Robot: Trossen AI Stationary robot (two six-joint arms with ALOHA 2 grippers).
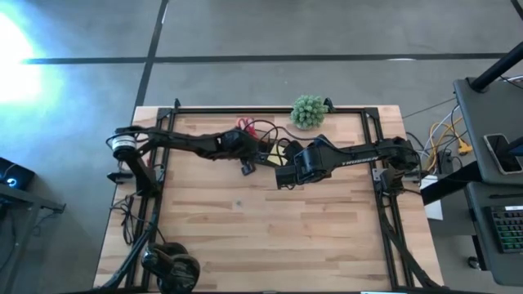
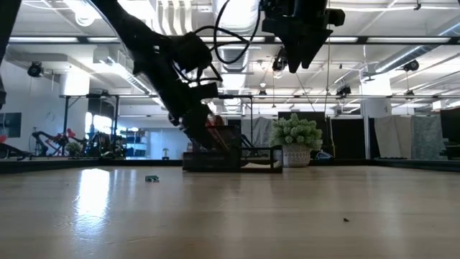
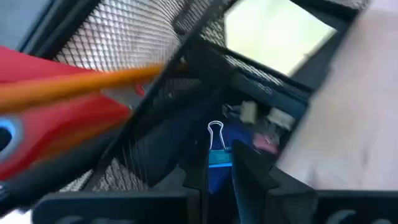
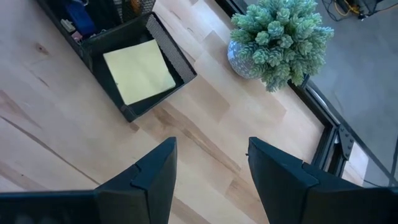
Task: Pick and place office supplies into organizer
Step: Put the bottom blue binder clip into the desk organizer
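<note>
The black mesh organizer (image 1: 274, 152) stands at the table's far middle, beside the plant. It holds red-handled scissors (image 3: 62, 121), an orange pencil (image 3: 81, 87) and the yellow sticky-note pad (image 4: 140, 71). Small blue, white and pink items (image 3: 261, 124) lie in its low compartment. My left gripper (image 3: 217, 163) hangs over that compartment, shut on a small blue binder clip (image 3: 215, 134). My right gripper (image 4: 211, 168) stands open, high over the table just right of the organizer, with nothing between its fingers. My left gripper pinches the binder clip's blue body (image 3: 219, 157) between its two fingertips. The fingers slant down from the table's left. The clip's silver wire loop (image 3: 215, 129) sticks out ahead of the fingers. The clip is over the organizer's low compartment; whether it touches anything there, I cannot tell.
A green ball-shaped plant (image 1: 309, 110) in a pot stands at the far edge, right of the organizer. Black headphones (image 1: 172, 268) lie at the near left corner. A tiny item (image 2: 152, 178) lies on the wood left of the organizer. The near half of the table is bare wood.
</note>
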